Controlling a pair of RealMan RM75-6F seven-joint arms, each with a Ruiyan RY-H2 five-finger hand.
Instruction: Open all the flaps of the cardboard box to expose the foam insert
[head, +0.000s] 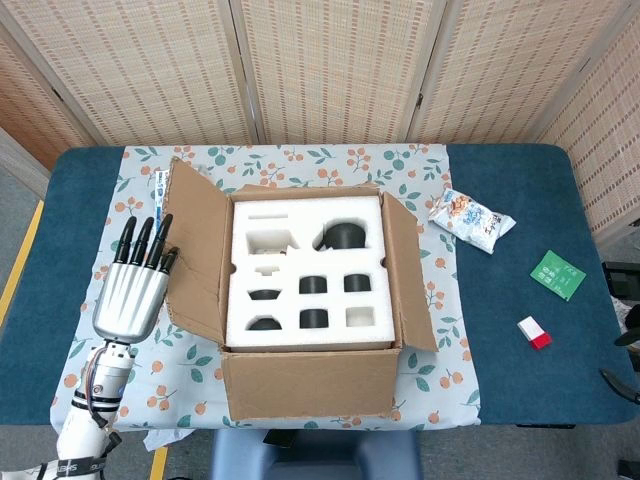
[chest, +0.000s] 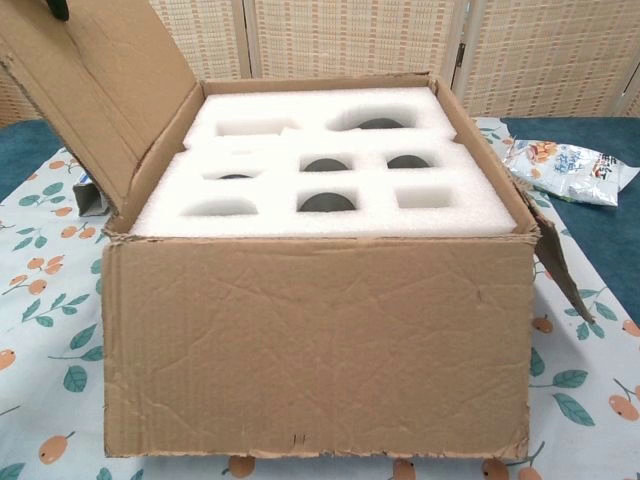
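The cardboard box (head: 310, 385) stands mid-table on the floral cloth, and its white foam insert (head: 305, 270) with dark-filled cut-outs shows from above. The left flap (head: 200, 250) leans outward and up; it also shows in the chest view (chest: 100, 90). The right flap (head: 410, 270) hangs outward over its side. My left hand (head: 135, 285) is flat with fingers spread, just left of the left flap, fingertips at its outer face, holding nothing. Only dark fingertips of my right hand (head: 625, 362) show at the right edge, apart from each other.
A snack bag (head: 472, 218), a green card (head: 557, 274) and a small red-and-white block (head: 534, 332) lie on the blue table to the right. A blue-and-white carton (chest: 85, 195) sits behind the left flap. Woven screens stand behind.
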